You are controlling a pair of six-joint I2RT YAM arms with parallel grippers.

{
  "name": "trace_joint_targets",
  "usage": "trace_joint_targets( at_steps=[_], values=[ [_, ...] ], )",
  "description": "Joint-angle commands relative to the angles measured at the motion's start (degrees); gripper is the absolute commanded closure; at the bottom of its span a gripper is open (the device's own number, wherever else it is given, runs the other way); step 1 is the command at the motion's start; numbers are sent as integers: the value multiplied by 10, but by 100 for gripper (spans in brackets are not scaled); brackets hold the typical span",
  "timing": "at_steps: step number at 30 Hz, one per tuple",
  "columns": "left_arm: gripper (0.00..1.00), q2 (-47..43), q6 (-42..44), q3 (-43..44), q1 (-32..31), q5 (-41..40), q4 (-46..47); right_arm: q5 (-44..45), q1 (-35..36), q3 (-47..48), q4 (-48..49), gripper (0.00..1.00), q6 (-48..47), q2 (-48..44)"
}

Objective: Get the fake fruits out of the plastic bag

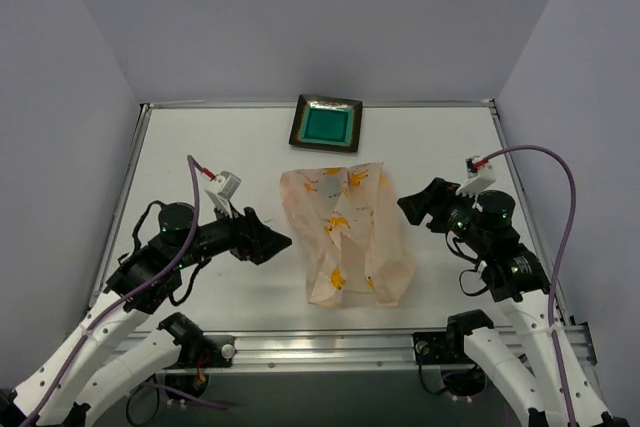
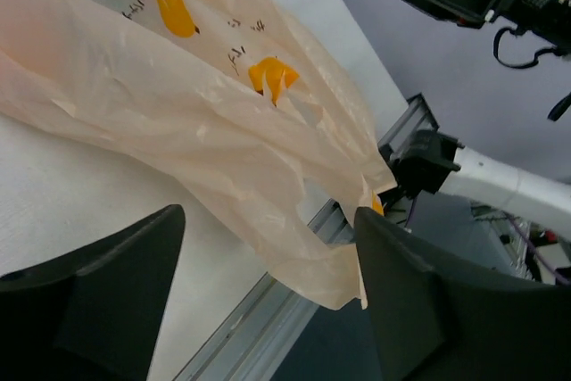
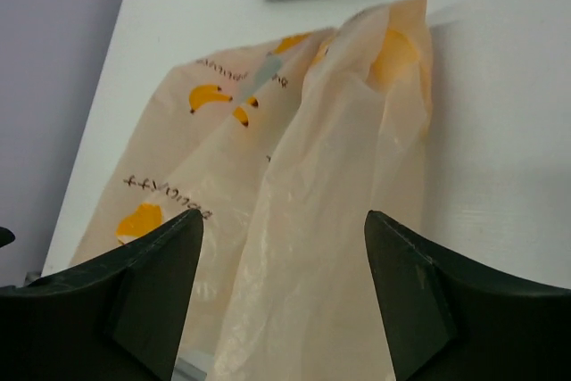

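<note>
Jaws stand wide apart on both arms and neither holds anything. Your left gripper (image 1: 272, 243) hangs just beside the left edge of the plastic bag (image 1: 345, 237), and your right gripper (image 1: 410, 204) hangs just beside its right edge, both aimed inward. The bag lies crumpled mid-table between them, with the dark tray (image 1: 326, 124) beyond its far end. No fake fruits lie out on the table (image 1: 200, 137), so I judge them inside and the task not yet begun.

To start well, pinch a single layer of film at the mouth with one gripper and hold the opposite end with the other. Go slowly, because the plastic looks slippery and will bunch.

The top view gives you the whole layout but not which end opens. The left wrist view shows the near end finishing in loose, separate layers, perhaps the mouth. The right wrist view shows an orange glow in the far corner, fruit or print, I cannot tell.
</note>
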Motion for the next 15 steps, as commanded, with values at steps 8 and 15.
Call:
trace_joint_targets(
  at_steps=[8, 15],
  values=[
    [6, 118, 53, 66, -271, -229, -41, 161, 261, -30, -68, 15, 49, 20],
    [6, 199, 49, 69, -291, -248, 3, 346, 436, -54, -71, 17, 138, 80]
  ],
)
